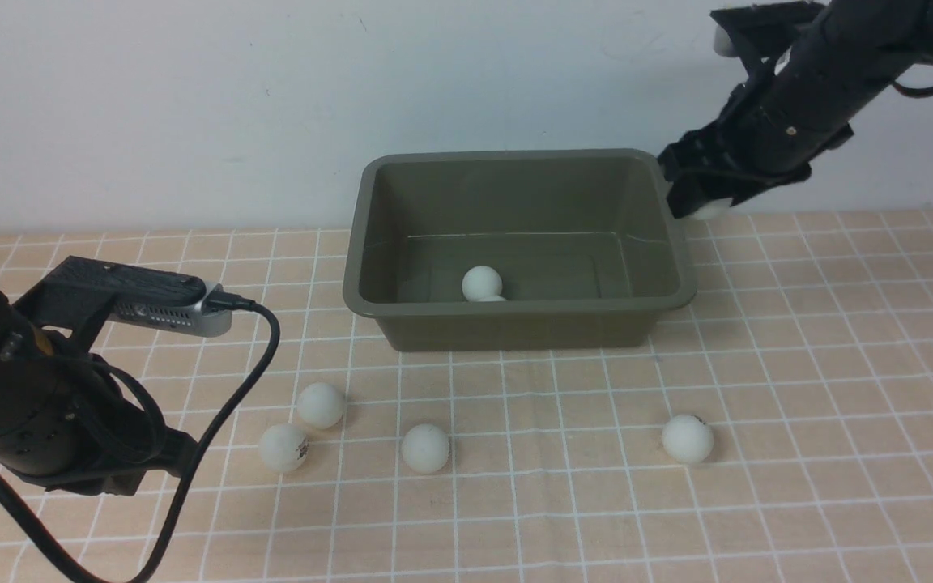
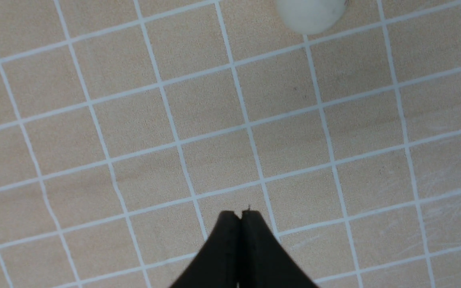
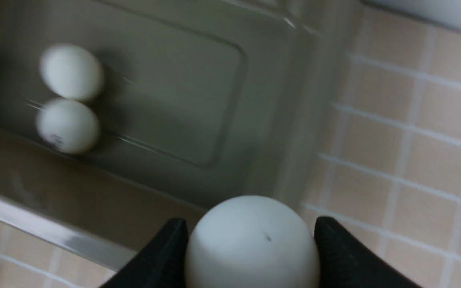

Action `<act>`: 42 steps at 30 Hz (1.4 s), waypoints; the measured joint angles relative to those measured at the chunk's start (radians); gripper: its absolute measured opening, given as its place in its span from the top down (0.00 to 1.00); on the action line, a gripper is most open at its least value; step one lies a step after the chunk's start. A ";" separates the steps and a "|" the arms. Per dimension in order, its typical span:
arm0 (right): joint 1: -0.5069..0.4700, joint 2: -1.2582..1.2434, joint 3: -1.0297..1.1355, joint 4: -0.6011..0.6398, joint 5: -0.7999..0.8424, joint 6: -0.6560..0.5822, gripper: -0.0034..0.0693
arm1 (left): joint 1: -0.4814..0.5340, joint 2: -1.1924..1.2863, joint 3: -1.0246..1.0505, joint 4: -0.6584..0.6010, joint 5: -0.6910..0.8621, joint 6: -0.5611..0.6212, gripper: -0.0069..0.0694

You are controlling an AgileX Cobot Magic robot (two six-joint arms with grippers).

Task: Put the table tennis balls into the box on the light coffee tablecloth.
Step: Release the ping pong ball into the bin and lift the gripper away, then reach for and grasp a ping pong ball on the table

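Note:
The olive-green box stands on the light coffee tablecloth at the back middle. Two table tennis balls lie inside it against its near wall, and they also show in the right wrist view. Several more balls lie on the cloth in front of the box, among them one at the left, one in the middle and one at the right. My right gripper is shut on a ball, just outside the box's far right corner. My left gripper is shut and empty above the cloth at the front left, a ball ahead of it.
A white wall runs behind the box. My left arm with its cable hangs over the front left of the cloth, close to the leftmost balls.

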 joint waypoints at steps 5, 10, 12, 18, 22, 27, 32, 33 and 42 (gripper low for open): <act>0.029 0.040 -0.006 0.045 -0.033 -0.035 0.45 | 0.000 0.000 0.000 -0.001 0.000 0.000 1.00; 0.032 0.079 -0.006 0.048 -0.052 -0.045 0.43 | 0.000 0.000 0.000 -0.001 0.015 0.000 1.00; 0.032 0.093 -0.006 0.048 -0.064 -0.048 0.39 | 0.000 0.000 0.000 -0.001 0.019 0.000 1.00; 0.032 0.110 -0.006 0.048 -0.085 -0.052 0.26 | 0.000 0.000 0.000 -0.001 0.020 0.000 1.00; 0.032 0.110 -0.007 0.037 -0.064 -0.052 0.25 | 0.000 0.000 0.000 -0.009 0.025 0.000 1.00; 0.032 0.092 -0.007 -0.003 0.016 -0.052 0.25 | 0.000 0.000 0.000 -0.018 0.026 0.000 1.00; 0.032 0.052 -0.007 -0.031 0.138 -0.052 0.25 | 0.000 0.000 0.000 -0.018 0.027 0.000 1.00; 0.032 0.046 -0.007 -0.033 0.144 -0.052 0.25 | 0.000 0.000 0.000 -0.018 0.027 0.000 1.00; 0.037 -0.041 0.119 -0.007 0.148 -0.003 0.25 | 0.000 0.000 0.000 -0.021 0.031 0.000 1.00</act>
